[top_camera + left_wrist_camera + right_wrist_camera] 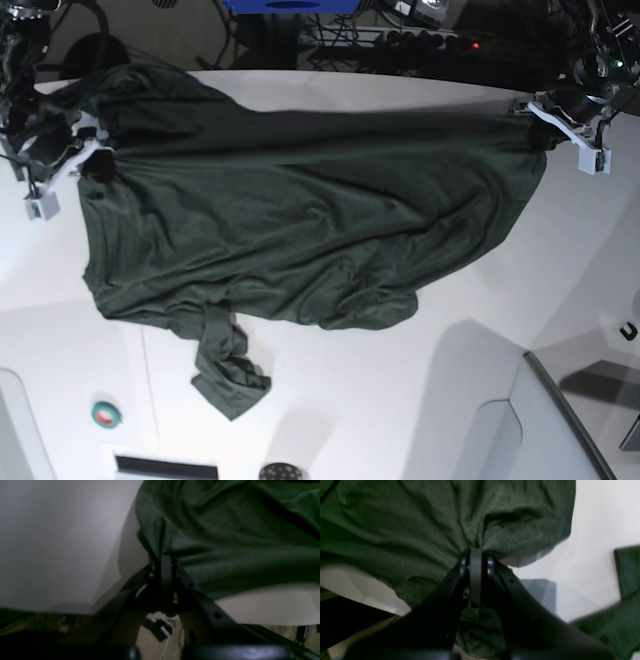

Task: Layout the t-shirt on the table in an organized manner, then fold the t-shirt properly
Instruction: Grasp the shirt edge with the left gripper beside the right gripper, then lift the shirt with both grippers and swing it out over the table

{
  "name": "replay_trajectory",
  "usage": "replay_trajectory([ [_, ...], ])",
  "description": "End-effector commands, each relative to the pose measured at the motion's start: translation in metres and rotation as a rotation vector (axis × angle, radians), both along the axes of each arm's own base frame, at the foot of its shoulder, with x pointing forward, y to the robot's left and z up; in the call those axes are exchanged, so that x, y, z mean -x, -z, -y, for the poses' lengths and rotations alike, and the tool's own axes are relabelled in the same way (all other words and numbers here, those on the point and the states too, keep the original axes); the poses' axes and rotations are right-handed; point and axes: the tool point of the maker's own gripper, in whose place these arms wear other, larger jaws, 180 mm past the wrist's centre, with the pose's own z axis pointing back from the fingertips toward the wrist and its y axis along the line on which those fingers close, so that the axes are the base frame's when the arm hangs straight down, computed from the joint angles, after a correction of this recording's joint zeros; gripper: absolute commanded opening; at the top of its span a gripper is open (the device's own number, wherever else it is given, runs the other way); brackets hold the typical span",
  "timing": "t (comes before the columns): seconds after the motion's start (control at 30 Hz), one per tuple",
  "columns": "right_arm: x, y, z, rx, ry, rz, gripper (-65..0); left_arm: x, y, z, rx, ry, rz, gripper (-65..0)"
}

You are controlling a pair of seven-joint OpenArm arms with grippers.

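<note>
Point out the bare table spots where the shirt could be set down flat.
Bare white table lies in front of the t-shirt, below its hanging hem, between the dangling sleeve and the grey panel. A narrower strip runs beside the left hand. It is crowded across the back, where both hands hold the cloth stretched.
</note>
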Motion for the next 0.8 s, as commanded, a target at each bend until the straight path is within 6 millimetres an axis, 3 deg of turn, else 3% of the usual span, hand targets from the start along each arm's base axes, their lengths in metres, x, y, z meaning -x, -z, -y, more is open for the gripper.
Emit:
replay_trajectory([
  [0.0,-0.008,-0.004,0.010,0.029,0.004,0.015,-64.7,-0.010,-0.010,0.001,0.002,0.008,0.044,-65.0],
  [0.27,-0.005,0.005,0.014,0.072,-0.006,-0.019,-64.7,-0.010,0.006,0.027,0.042,0.069,0.004,-65.0],
  [0.4,-0.046,-0.015,0.029,0.115,-0.007,0.046,-64.7,-0.055,0.002,0.034,0.035,0.082,0.038,-65.0],
  [0.5,-0.102,-0.032,0.050,0.158,0.023,0.068,-64.7,-0.112,-0.006,0.042,0.024,0.100,0.075,-65.0],
  [0.6,-0.175,-0.065,0.072,0.211,0.038,0.110,-64.7,-0.188,-0.030,0.046,0.006,0.120,0.136,-65.0],
  [0.67,-0.227,-0.113,0.090,0.263,0.050,0.193,-64.7,-0.241,-0.062,0.055,-0.006,0.155,0.186,-65.0],
  [0.77,-0.278,-0.205,0.115,0.327,0.079,0.343,-64.7,-0.308,-0.145,0.064,-0.024,0.188,0.296,-65.0],
])
